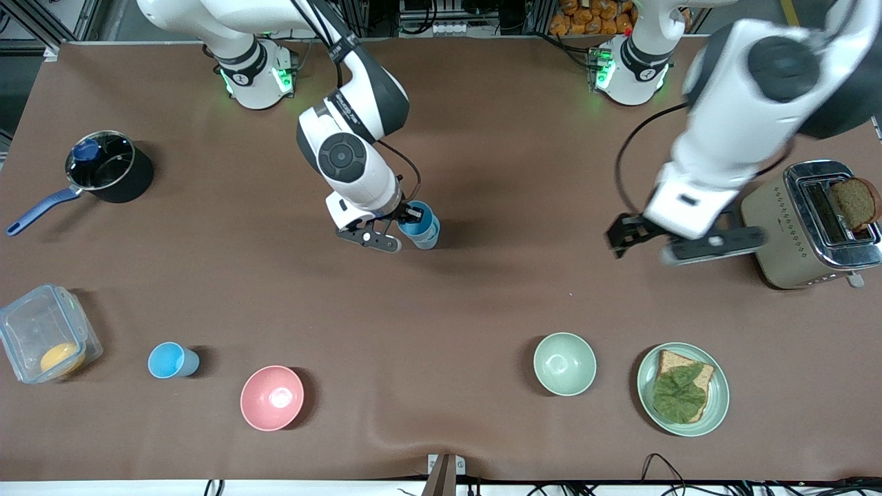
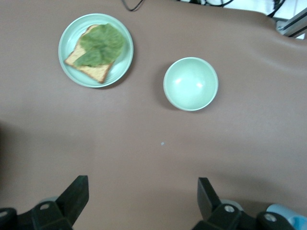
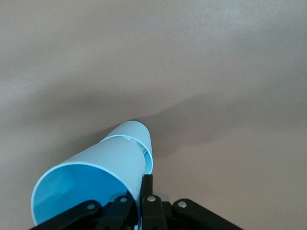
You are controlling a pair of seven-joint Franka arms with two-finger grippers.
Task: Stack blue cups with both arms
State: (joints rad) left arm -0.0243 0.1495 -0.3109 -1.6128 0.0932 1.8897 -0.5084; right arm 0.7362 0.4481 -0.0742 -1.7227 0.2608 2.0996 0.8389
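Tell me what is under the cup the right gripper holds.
A second blue cup sits under the held cup, which is partly nested into it in the right gripper. Its inside is covered, so anything in it stays hidden.

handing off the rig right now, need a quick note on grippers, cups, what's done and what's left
Right gripper: shut on the rim of the upper blue cup, which sits nested in a second cup mid-table.
Left gripper: open, empty, moving in the air beside the toaster.
Third blue cup: alone, upright, between the plastic box and the pink bowl.
Done: two cups stacked.
Left: release, then add the third cup.
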